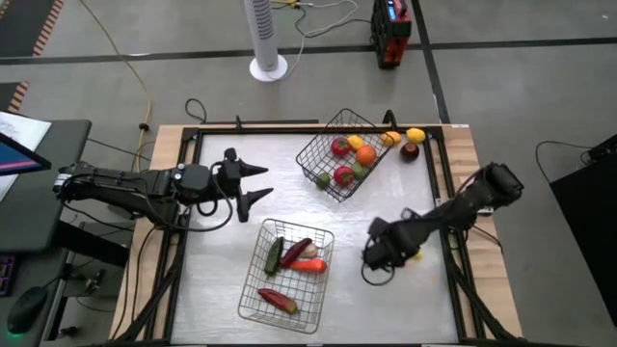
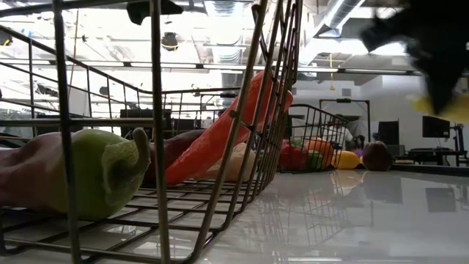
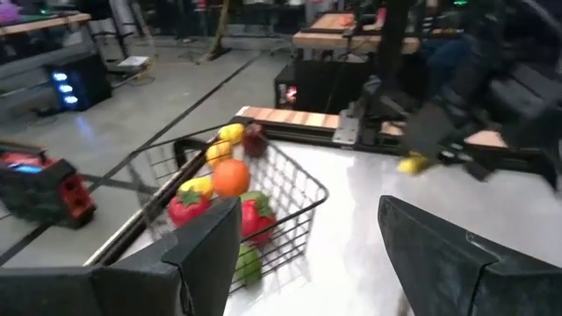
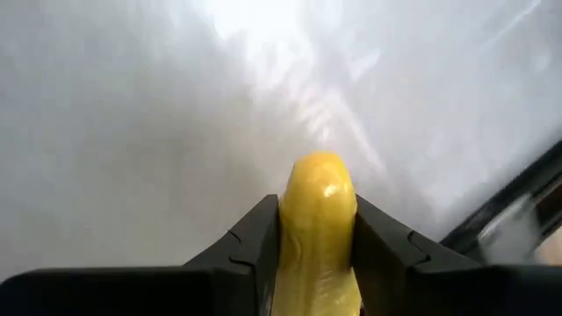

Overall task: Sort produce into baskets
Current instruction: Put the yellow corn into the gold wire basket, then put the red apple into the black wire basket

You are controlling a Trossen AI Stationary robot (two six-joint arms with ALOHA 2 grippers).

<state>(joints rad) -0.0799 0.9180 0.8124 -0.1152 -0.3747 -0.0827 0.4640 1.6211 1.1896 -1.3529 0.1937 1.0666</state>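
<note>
Two wire baskets stand on the white table. The far basket (image 1: 344, 154) holds round red, orange and green pieces. The near basket (image 1: 286, 277) holds long red, orange and dark-green pieces. A yellow piece (image 1: 415, 136) and a maroon one (image 1: 410, 151) lie beside the far basket. My right gripper (image 1: 386, 256) is at the table's right, shut on a long yellow piece (image 4: 318, 228). My left gripper (image 1: 262, 183) is open and empty at the left. My right gripper pinches the long yellow piece's two sides (image 4: 299, 237) between its two fingers. The fingers lie along the piece, whose rounded end (image 4: 321, 171) sticks out past the fingertips. In the low view the piece (image 2: 447, 106) is clear of the table.
Black frame rails (image 1: 453, 241) run along the table's sides. A white fan stand (image 1: 268, 66) and a red device (image 1: 390, 29) sit on the floor beyond the far edge. Bare table lies between the near basket and my right gripper.
</note>
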